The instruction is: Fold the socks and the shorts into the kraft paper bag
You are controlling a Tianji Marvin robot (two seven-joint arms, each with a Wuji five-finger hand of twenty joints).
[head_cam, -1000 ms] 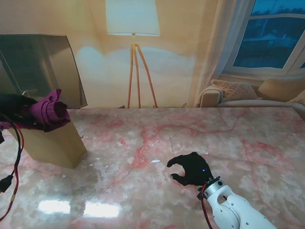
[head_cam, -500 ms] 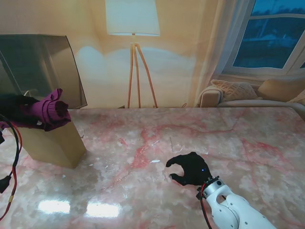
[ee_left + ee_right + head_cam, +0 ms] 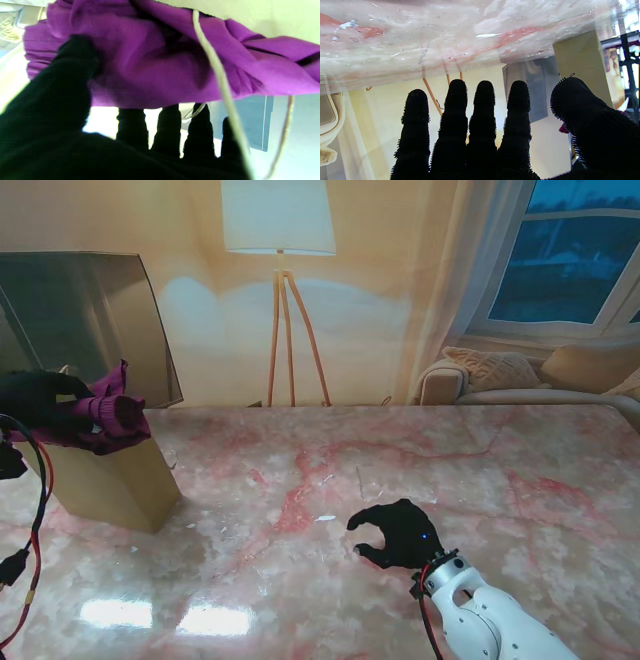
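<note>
At the far left my black-gloved left hand (image 3: 38, 402) is part open around a bundle of purple cloth (image 3: 108, 416), held over the open mouth of the kraft paper bag (image 3: 110, 478). The left wrist view shows the purple cloth (image 3: 155, 57) held between my thumb and fingers (image 3: 172, 130), with the bag's cord handle (image 3: 220, 82) across it. Whether the cloth is the shorts or the socks I cannot tell. My right hand (image 3: 398, 534) rests low over the marble table (image 3: 520, 480) in the middle, fingers (image 3: 482, 120) spread and holding nothing.
A dark glass panel (image 3: 90, 320) stands behind the bag. A floor lamp (image 3: 285, 300) and a sofa (image 3: 530, 375) lie beyond the table's far edge. Red and black cables (image 3: 35, 510) hang from my left arm.
My left hand has carried the purple cloth a little to the left. The right hand has stayed in place.
</note>
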